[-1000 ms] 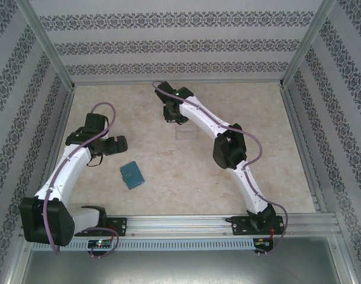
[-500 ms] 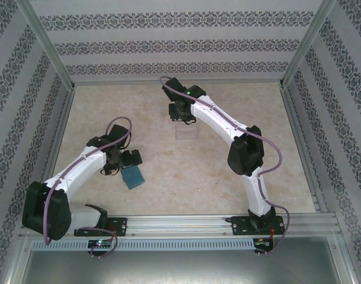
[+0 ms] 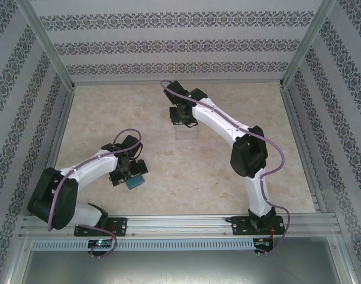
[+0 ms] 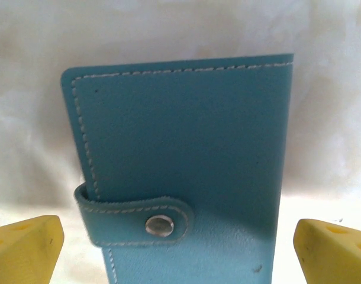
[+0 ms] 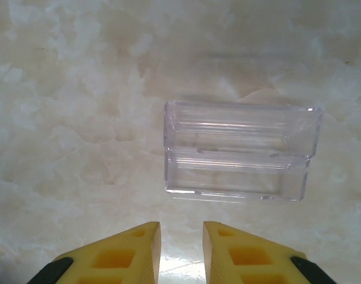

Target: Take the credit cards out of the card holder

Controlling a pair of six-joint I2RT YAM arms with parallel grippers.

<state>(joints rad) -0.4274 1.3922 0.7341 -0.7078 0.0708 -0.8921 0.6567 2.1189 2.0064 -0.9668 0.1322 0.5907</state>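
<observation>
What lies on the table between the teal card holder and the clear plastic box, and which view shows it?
Nothing: the top external view shows bare marbled table between the card holder and the clear plastic box.

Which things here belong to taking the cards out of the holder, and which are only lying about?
For the job: card holder, closed, tab snapped; open left gripper over it.
Lying about: clear box on the table.
</observation>
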